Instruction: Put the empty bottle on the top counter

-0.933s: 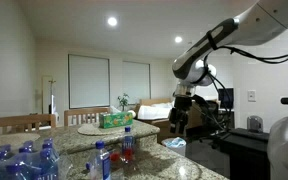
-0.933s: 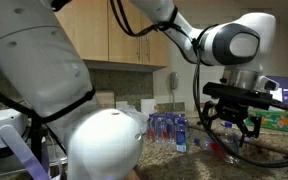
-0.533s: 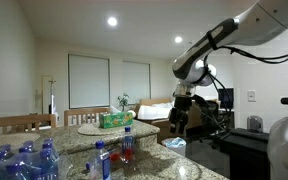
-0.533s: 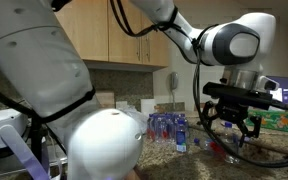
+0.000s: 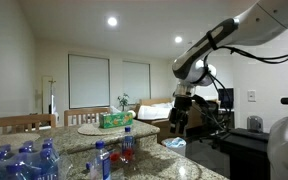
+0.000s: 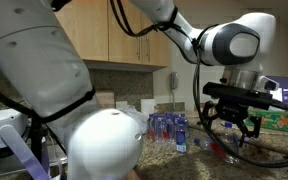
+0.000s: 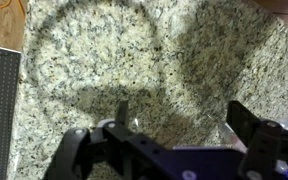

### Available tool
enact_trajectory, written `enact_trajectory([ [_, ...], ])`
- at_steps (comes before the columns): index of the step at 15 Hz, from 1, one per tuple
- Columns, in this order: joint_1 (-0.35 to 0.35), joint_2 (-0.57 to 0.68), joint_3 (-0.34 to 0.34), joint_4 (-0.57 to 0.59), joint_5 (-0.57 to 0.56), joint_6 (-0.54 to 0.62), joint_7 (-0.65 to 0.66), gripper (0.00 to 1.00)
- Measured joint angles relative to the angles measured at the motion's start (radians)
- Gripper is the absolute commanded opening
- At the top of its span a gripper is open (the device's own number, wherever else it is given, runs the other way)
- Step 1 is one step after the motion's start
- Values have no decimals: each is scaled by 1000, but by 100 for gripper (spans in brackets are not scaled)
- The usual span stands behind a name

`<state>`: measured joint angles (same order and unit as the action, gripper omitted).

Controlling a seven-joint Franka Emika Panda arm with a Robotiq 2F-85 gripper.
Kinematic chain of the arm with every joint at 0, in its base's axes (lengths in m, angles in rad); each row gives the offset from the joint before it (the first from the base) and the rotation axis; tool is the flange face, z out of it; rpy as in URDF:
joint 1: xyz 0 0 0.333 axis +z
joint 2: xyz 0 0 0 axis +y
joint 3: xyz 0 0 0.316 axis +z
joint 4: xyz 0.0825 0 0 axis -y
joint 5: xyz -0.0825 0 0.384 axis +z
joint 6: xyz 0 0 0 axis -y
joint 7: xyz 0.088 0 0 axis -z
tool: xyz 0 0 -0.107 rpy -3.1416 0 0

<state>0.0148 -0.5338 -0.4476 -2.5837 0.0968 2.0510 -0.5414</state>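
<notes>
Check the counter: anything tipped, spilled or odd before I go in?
One blue-capped bottle lies tipped on its side near the red-filled one. The empty bottle and the red-filled bottle stand upright on the lower counter, no spill visible; the claw hangs open, empty.

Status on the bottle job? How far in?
Nothing done yet: the empty bottle stands on the lower granite, not on the top counter. In hand: nothing; the gripper is open, hanging apart from the bottle, only granite between its jaws in the wrist view. Left: reach, grasp, lift, place.
</notes>
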Motion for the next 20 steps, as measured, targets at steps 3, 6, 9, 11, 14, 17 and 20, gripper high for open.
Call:
enact_trajectory([
  [3,0,0,0,0,0,0,0,100],
  [6,0,0,0,0,0,0,0,100],
  [9,0,0,8,-2,8,-6,0,100],
  [11,5,0,58,-15,36,-8,1,100],
  [14,56,14,182,-26,84,-6,28,100],
  [17,125,62,315,23,102,19,108,100],
  [20,180,144,440,156,96,44,160,100],
])
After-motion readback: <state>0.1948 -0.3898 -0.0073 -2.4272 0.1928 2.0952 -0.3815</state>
